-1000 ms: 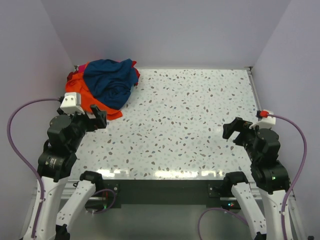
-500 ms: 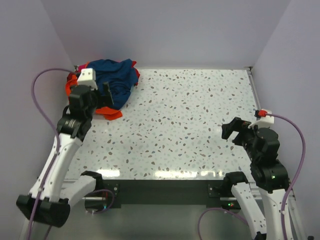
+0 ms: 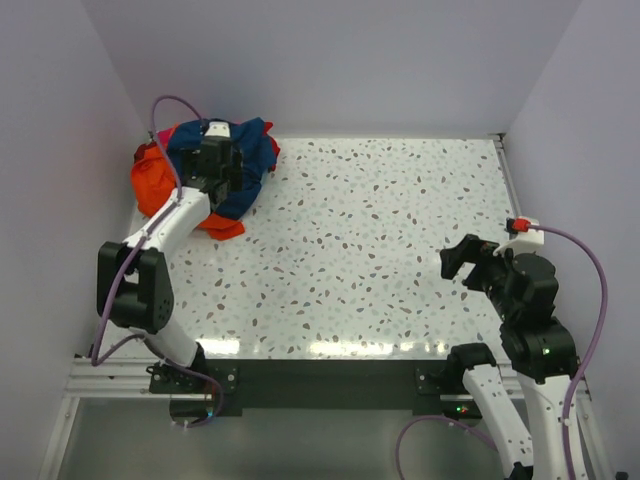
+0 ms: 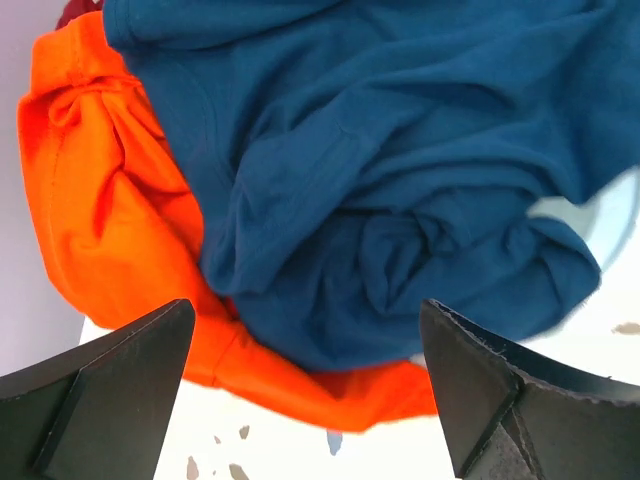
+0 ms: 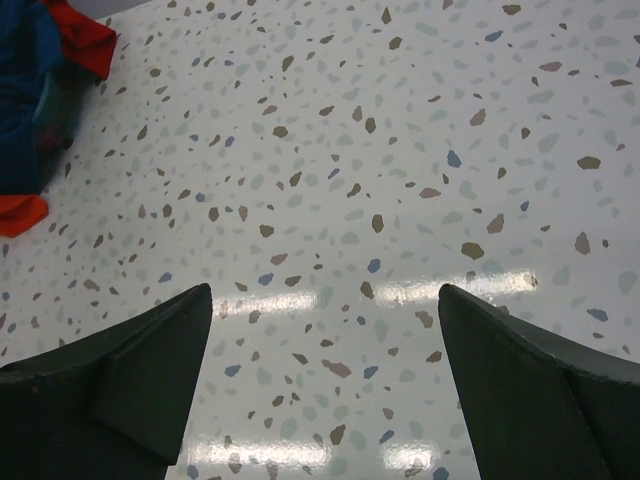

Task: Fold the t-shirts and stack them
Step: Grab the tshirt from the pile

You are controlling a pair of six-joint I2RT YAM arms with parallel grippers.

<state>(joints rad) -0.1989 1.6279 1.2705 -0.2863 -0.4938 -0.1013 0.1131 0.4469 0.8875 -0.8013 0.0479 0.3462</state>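
Since the shirts at upper left are soft and floppy, we should pinch a fold with our wide-open left gripper

- One table, white with specks.
- Two robot arms: the left arm and the right arm.
- Two grippers: the left gripper and the right gripper. Each has two fingers, so four fingers.
- Two purple cables: the left cable and the right cable.
- One pile of t-shirts. Four colours show: one blue t-shirt, one orange t-shirt, bits of red and pink cloth.
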